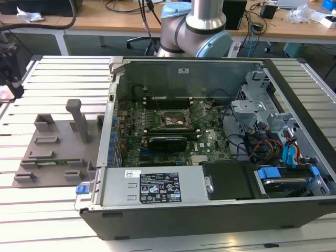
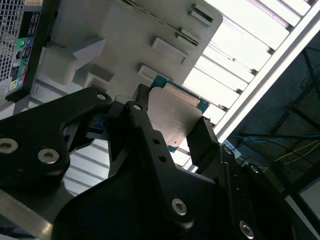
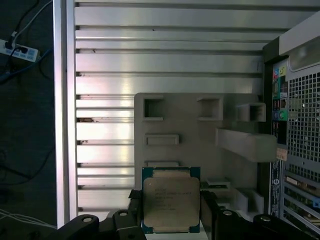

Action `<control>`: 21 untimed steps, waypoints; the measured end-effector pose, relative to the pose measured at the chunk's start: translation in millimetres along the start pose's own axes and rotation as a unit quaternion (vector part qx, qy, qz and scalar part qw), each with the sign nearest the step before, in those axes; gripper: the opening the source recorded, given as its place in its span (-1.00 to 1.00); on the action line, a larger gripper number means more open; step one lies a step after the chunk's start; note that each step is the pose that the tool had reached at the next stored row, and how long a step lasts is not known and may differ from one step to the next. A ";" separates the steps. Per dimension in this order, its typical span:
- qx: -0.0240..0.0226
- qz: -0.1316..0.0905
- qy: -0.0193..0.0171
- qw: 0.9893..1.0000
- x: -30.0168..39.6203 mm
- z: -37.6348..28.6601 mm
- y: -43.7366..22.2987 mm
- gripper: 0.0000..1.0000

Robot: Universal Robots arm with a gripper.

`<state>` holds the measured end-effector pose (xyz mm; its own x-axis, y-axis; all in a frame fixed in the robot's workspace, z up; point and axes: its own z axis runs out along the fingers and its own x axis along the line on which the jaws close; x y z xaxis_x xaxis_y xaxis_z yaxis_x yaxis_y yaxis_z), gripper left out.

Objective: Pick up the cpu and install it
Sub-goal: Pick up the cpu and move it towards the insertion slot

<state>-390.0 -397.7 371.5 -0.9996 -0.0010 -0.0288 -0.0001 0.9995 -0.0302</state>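
Observation:
The cpu (image 3: 171, 202) is a flat square chip with a silvery top and a thin green rim. It sits between the two black fingers (image 3: 134, 202) of my gripper (image 3: 171, 210), which is shut on its opposite edges. In the second wrist view the cpu (image 2: 176, 117) hangs in the gripper (image 2: 172, 112) above the slatted table, at the edge of the grey fixture plate (image 2: 125, 35). In the exterior view the dark gripper (image 1: 10, 65) is at the far left edge, well away from the motherboard socket (image 1: 176, 119) inside the open computer case (image 1: 294, 94).
The grey fixture plate (image 1: 58, 142) with raised blocks and an upright post (image 1: 79, 121) lies on the slatted table between gripper and case. The case's left wall (image 1: 107, 131) and power supply (image 1: 152, 185) stand beside it. Cables and drive bays (image 1: 278, 142) fill the case's right side.

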 end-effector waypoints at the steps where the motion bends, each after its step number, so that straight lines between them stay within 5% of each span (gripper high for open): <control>1: 0.000 0.000 0.000 1.000 0.0 -1.1 0.0 0.10; 21: 0.000 0.000 0.000 1.000 -1.1 -37.3 -1.1 0.10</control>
<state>-390.0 -397.8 408.8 -0.9996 -0.0010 -0.0289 -0.0001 0.9995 -0.0302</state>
